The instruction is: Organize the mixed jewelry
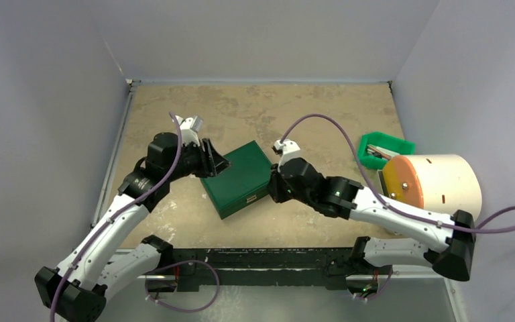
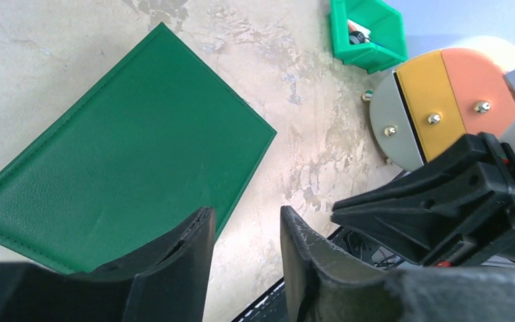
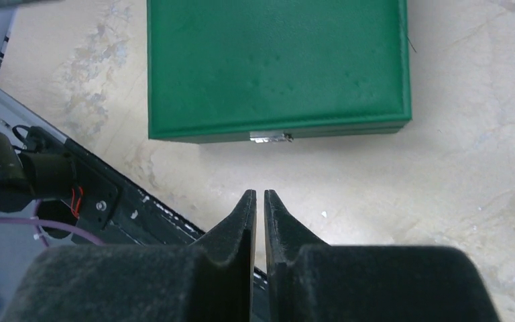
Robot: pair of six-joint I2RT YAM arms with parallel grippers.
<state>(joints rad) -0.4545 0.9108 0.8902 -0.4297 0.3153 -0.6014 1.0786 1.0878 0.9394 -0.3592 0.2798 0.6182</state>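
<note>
A closed green box [image 1: 238, 178] lies at an angle in the middle of the table. It also shows in the left wrist view [image 2: 127, 154] and in the right wrist view [image 3: 275, 60], where a small metal clasp [image 3: 270, 137] sits on its near side. No jewelry pieces show in any view. My left gripper [image 1: 216, 164] is open and empty at the box's left edge, its jaws apart over the box corner and bare table [image 2: 247, 213]. My right gripper [image 1: 273, 184] is shut and empty just off the clasp side [image 3: 259, 193].
A small green bin [image 1: 383, 149] holding some items stands at the right rear, also in the left wrist view [image 2: 365, 33]. A large white cylinder with an orange and yellow face [image 1: 436, 181] lies beside it. Walls enclose the table on three sides.
</note>
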